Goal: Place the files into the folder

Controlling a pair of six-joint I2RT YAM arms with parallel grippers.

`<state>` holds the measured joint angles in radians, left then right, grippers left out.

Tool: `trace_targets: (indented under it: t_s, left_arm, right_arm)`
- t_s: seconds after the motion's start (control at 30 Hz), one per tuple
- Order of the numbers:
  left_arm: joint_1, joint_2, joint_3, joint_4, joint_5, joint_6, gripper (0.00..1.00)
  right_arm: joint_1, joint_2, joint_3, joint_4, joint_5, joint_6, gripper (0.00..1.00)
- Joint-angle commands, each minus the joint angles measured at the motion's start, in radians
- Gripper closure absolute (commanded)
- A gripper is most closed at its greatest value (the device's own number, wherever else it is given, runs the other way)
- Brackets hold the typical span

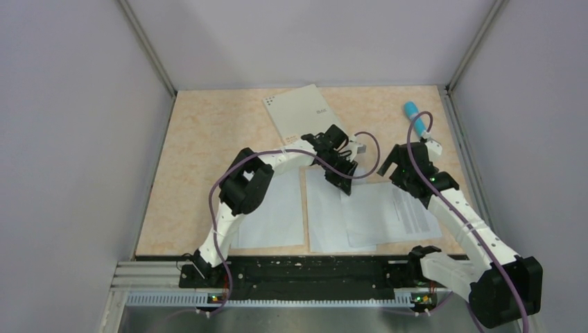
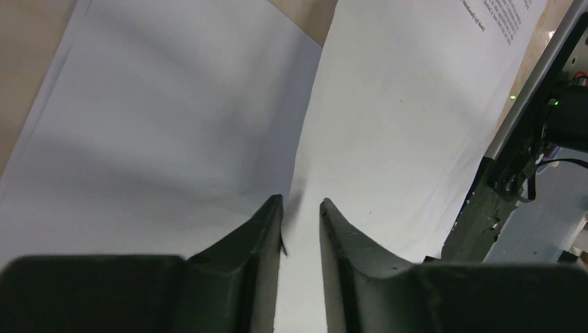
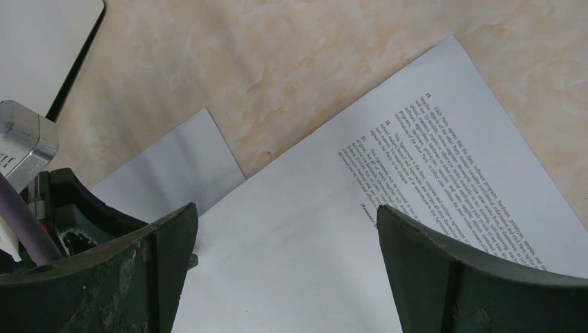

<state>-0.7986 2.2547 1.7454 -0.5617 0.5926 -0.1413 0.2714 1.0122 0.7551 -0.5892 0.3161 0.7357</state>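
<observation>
The grey folder (image 1: 304, 111) lies shut at the back of the table; its corner (image 3: 38, 41) shows in the right wrist view. Three white files lie side by side in front: a left sheet (image 1: 272, 215), a middle sheet (image 1: 329, 218) and a printed sheet (image 1: 399, 211). My left gripper (image 1: 344, 182) presses down at the far edge of the middle sheet (image 2: 388, 125), which the printed sheet overlaps. Its jaws (image 2: 301, 208) stand a narrow gap apart with white paper between them. My right gripper (image 1: 395, 170) hovers wide open over the printed sheet (image 3: 430, 159), holding nothing (image 3: 288, 222).
A teal pen-like object (image 1: 413, 109) lies at the back right. Grey walls close in the table on three sides. The two grippers are close together; the left arm shows beside the right jaws. Bare tabletop (image 1: 208, 139) lies to the left.
</observation>
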Motion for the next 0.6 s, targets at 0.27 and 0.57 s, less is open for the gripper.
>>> trace_targets:
  t_s: [0.27, 0.57]
  left_arm:
    - [-0.005, -0.158, -0.076, 0.072, -0.067, -0.218, 1.0]
    - [-0.003, -0.498, -0.45, 0.248, -0.31, -0.595, 1.0]
  right_arm:
    - [-0.02, -0.001, 0.048, 0.014, -0.009, -0.02, 0.01]
    - [-0.021, -0.003, 0.065, -0.033, -0.062, 0.013, 0.01]
